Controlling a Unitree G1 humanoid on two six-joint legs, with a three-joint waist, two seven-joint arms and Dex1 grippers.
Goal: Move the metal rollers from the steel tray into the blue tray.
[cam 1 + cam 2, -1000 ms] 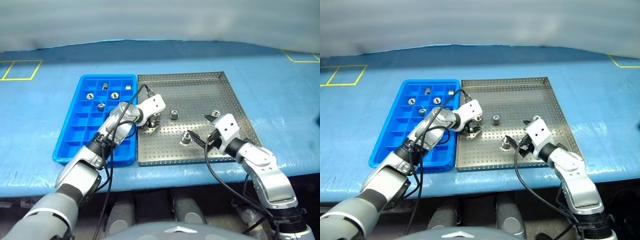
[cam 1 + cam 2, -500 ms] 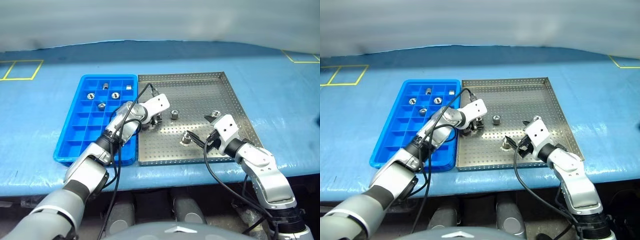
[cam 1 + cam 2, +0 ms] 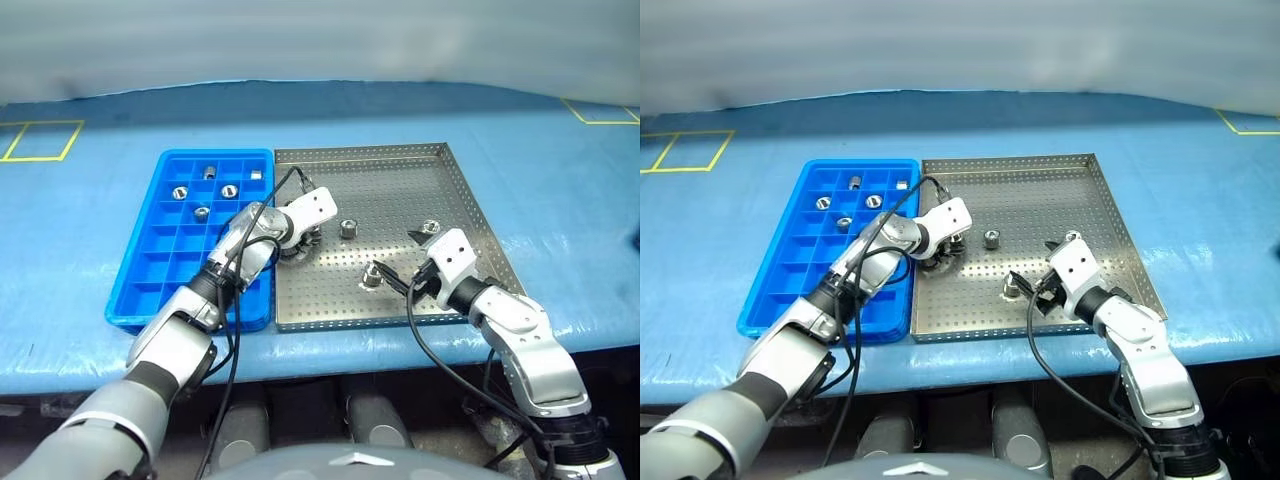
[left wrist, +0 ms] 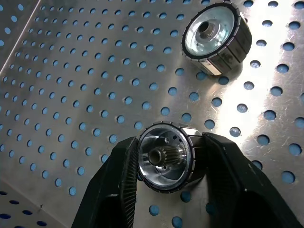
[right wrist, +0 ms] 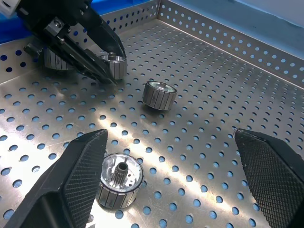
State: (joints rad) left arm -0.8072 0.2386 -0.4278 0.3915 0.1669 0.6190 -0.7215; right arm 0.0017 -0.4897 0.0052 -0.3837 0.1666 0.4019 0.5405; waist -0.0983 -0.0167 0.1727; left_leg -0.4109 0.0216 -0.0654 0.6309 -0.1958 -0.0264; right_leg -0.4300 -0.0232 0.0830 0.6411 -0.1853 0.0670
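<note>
No brand, label or writing is showing on any of the things. The left hand [image 4: 164, 164] is closing on one metal roller [image 4: 165, 158], its two ribbed black fingers [image 4: 124, 180] pressing the roller's sides while it is sitting on the steel tray [image 3: 400, 165], near the edge beside the blue tray [image 3: 150, 265]. In the head views that roller is lying mostly hidden under the left hand [image 3: 298, 246]. The right hand [image 5: 175, 171] is hanging wide open just above the steel tray, its cross-hatched finger pads [image 5: 83, 164] cut off by the frame edges. A roller [image 5: 119, 180] is sitting near one pad, untouched.

The rollers are short shiny cylinders with ribbed sides and a toothed centre bore. More are lying loose on the perforated grey sheet [image 3: 348, 228] [image 3: 431, 227], and several are resting in the far compartments of the blue plastic grid [image 3: 180, 191]. The worktop [image 3: 560, 200] is wearing a wrinkled blue covering with yellow outlines.
</note>
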